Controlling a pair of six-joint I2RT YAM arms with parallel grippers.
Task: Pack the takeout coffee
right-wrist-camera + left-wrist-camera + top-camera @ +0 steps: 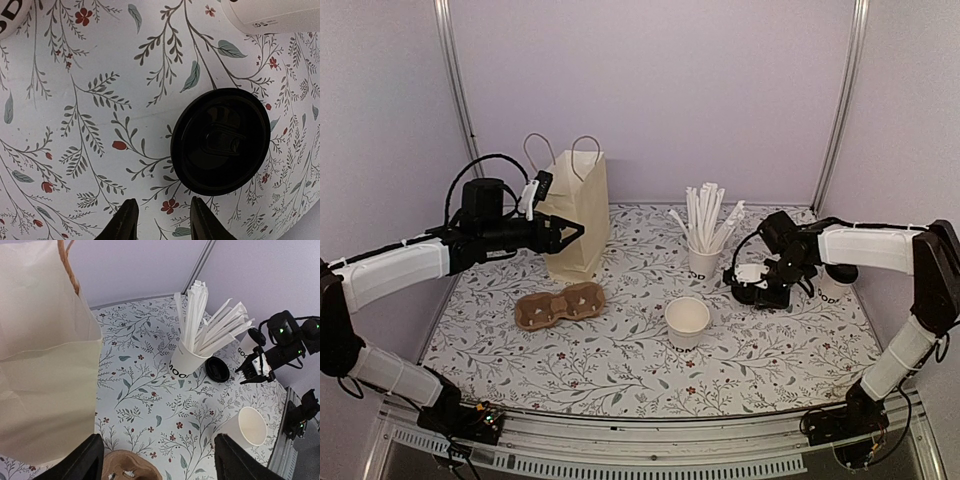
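Note:
The takeout coffee (832, 290), a white cup with dark lettering and a black lid, stands at the far right, half hidden behind my right arm; in the left wrist view the coffee cup (246, 346) shows beside that arm. A loose black lid (220, 141) lies flat on the cloth next to the straw cup (703, 262). My right gripper (162, 222) hovers just short of this lid, open, with only cloth between its fingers. My left gripper (570, 232) is open in the air beside the paper bag (575, 215), holding nothing.
An open white cup (687, 321) without a lid stands mid-table. A brown cardboard cup carrier (561, 304) lies in front of the bag. The floral cloth (620, 370) covers the table; purple walls close it in at the back and sides.

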